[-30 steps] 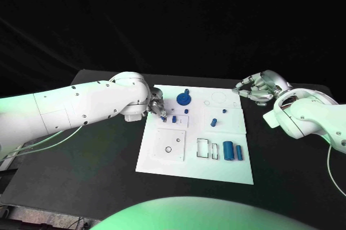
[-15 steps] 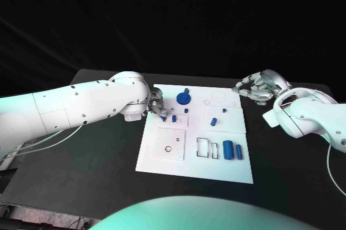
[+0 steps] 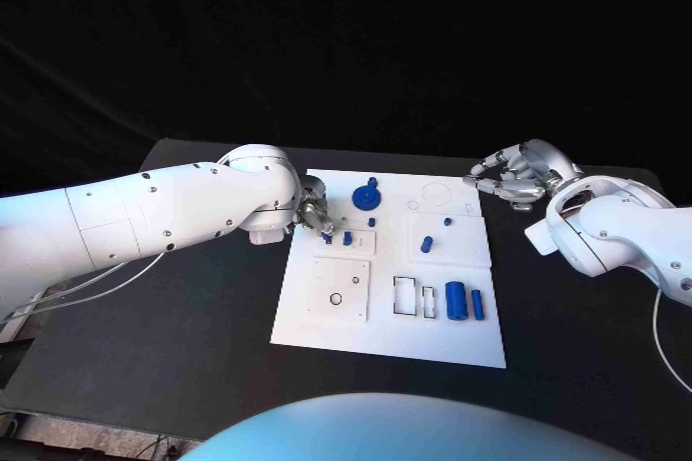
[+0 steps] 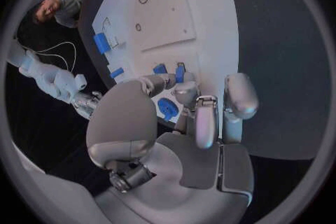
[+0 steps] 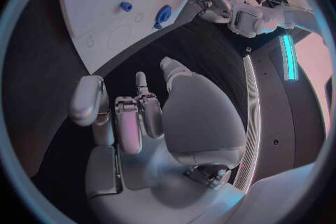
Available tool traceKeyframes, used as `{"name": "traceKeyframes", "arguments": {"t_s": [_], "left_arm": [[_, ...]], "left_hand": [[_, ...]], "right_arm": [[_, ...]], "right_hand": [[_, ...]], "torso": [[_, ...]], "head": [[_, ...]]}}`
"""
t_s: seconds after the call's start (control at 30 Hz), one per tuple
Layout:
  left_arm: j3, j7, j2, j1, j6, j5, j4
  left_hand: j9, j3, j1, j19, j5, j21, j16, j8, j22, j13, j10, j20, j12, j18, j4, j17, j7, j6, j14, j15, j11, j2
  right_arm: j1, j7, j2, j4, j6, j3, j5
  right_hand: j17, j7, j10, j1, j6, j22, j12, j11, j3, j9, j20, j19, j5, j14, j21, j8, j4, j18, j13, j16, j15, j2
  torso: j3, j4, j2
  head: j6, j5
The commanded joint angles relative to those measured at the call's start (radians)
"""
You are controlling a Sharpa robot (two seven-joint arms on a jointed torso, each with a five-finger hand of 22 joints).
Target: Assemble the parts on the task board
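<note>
The white task board (image 3: 389,321) lies mid-table. My left hand (image 3: 313,217) hovers low over the board's left edge, with two tips right at two small blue parts (image 3: 329,238) (image 3: 348,238) standing on a small raised plate. The left wrist view shows those parts (image 4: 159,69) (image 4: 179,73) at the fingertips (image 4: 185,88), with one pinched between them. A round blue part (image 3: 366,195) sits at the far side, a blue peg (image 3: 427,245) in the middle, and two blue cylinders (image 3: 457,301) near the right. My right hand (image 3: 512,182) hangs off the board's far right corner, fingers curled, empty (image 5: 140,117).
Empty rectangular slots (image 3: 415,297) and a square plate with a ring hole (image 3: 336,291) are on the board. Black table (image 3: 173,331) surrounds the board, and my bulky left forearm (image 3: 173,206) lies across the table's left side.
</note>
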Motion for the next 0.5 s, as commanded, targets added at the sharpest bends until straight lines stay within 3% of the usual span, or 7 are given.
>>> {"name": "traceKeyframes", "arguments": {"t_s": [0.03,0.5], "left_arm": [[0.000,-0.003,0.002,0.000,-0.009,-0.006,0.004],[0.000,-0.010,0.000,0.000,0.017,-0.022,0.008]], "left_hand": [[0.002,0.164,0.002,0.010,0.004,0.008,0.006,0.003,0.149,0.003,0.009,0.000,0.008,-0.013,-0.162,0.234,-0.027,0.035,0.096,-0.006,0.001,0.010],[0.002,0.164,0.001,0.011,0.005,0.012,0.007,0.004,0.150,0.004,0.010,0.000,0.009,-0.014,-0.163,0.236,-0.027,0.035,0.097,-0.006,0.000,0.009]], "right_arm": [[-0.001,0.003,0.000,0.001,0.009,0.000,-0.007],[-0.001,0.004,0.001,-0.001,0.010,0.000,-0.007]], "right_hand": [[0.156,0.000,-0.001,-0.010,-0.005,-0.001,-0.003,-0.004,0.005,0.001,-0.005,0.003,0.004,0.079,-0.005,0.002,0.001,0.019,0.098,-0.005,-0.005,-0.003],[0.156,0.000,-0.001,-0.010,-0.005,-0.001,-0.003,-0.004,0.005,0.001,-0.005,0.003,0.004,0.079,-0.005,0.002,0.001,0.019,0.098,-0.005,-0.005,-0.003]], "torso": [[-0.0007,-0.0003,0.000],[-0.0006,0.0006,0.000]], "head": [[-0.001,0.000],[-0.004,0.001]]}}
